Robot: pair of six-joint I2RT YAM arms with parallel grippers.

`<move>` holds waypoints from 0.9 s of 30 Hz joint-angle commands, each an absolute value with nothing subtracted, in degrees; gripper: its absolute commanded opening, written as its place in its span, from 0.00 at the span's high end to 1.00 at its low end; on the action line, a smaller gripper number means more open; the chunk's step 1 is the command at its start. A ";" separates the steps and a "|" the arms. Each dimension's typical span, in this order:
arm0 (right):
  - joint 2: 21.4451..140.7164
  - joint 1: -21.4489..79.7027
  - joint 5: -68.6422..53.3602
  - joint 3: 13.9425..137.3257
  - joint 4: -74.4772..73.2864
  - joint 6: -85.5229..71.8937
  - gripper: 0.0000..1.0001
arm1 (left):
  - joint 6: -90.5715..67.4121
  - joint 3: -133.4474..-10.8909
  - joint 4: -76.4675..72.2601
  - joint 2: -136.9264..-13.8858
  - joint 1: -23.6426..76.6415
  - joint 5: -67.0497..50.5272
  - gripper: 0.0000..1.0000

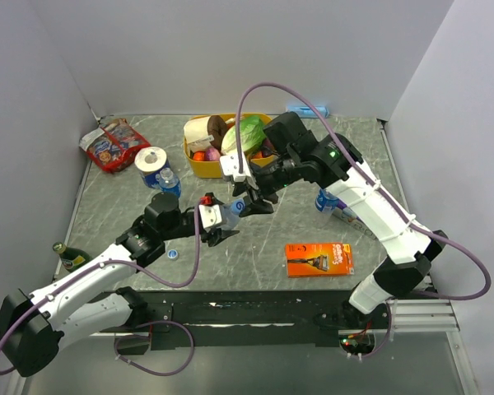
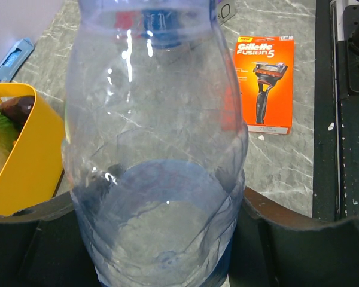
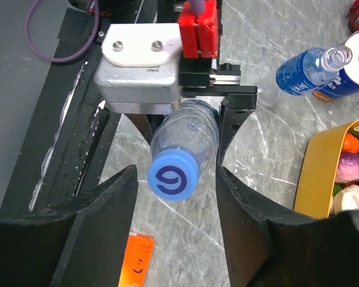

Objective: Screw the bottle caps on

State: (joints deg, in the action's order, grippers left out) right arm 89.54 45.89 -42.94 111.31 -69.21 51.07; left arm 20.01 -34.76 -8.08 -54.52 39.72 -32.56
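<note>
Above: your left gripper [image 1: 224,224] clamps a clear bottle [image 1: 230,215] level over the table [image 1: 263,234], your right gripper [image 1: 249,206] at its mouth. Left wrist: the bottle fills the view, wedged in the grip. Right wrist: blue cap [image 3: 173,175] on the neck, your jaws apart, clear of it.

The bottle [image 2: 155,149] filling the left wrist view is thin clear plastic, glossy and creased. Its cap [image 3: 173,174] is smooth blue plastic. The table [image 1: 263,239] looks like grey veined stone with a faint sheen. The razor box [image 2: 263,84], upper right, is glossy orange card. The tub [image 2: 30,155], left edge, is smooth yellow plastic.
</note>
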 commanded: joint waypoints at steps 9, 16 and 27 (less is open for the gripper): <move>90.87 46.23 -39.56 108.98 -61.88 39.92 0.72 | 12.32 -36.56 -13.88 -53.70 39.90 -28.75 0.99; 91.32 46.05 -39.64 108.37 -59.23 25.84 0.97 | 9.05 -36.83 -15.47 -55.02 39.99 -23.91 0.98; 91.41 42.55 -36.74 111.18 -68.98 36.20 0.99 | 6.42 -35.78 -6.60 -55.72 39.90 -12.42 0.04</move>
State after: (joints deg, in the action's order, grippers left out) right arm 91.37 44.66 -37.10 109.19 -62.96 33.54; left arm 9.06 -34.79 -8.34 -55.79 39.99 -20.27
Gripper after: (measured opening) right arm 0.425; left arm 0.961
